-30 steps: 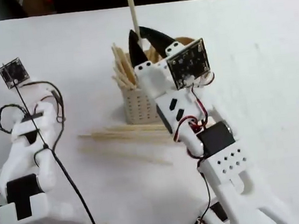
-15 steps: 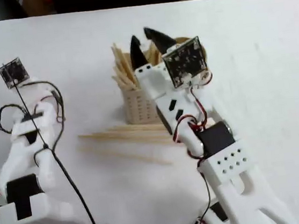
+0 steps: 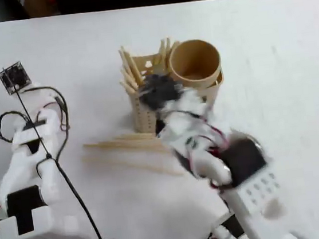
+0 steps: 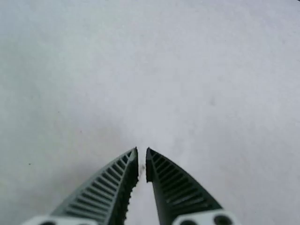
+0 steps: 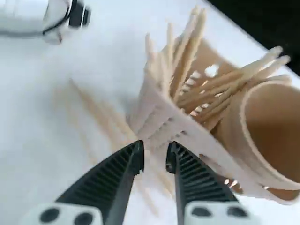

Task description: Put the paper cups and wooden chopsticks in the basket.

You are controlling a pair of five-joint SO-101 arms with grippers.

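The white table [image 3: 279, 54] takes up nearly the whole high view; the right arm [image 3: 240, 168] rises from the lower edge right of centre toward the middle of the frame, smeared by blur; the left arm [image 3: 29, 169] sits folded at the lower left, well apart from the task's things; the basket [image 3: 145, 118], a pale slotted box, stands upright just above the frame's centre; a tan paper cup [image 3: 194, 63] stands mouth up in the basket's right part, its rim well above the basket wall; a bundle of wooden chopsticks [image 3: 131, 71] stands tilted in the basket's left part, tips fanning out above the rim; several loose chopsticks [image 3: 122, 144] lie flat on the table just below and left of the basket, running roughly across the frame; the right gripper [image 5: 154, 159] hangs just beside the basket's near wall, its jaws slightly parted with nothing between them; the left gripper [image 4: 141, 161] hangs over bare table, its jaws drawn together to a thin slit, gripping nothing.
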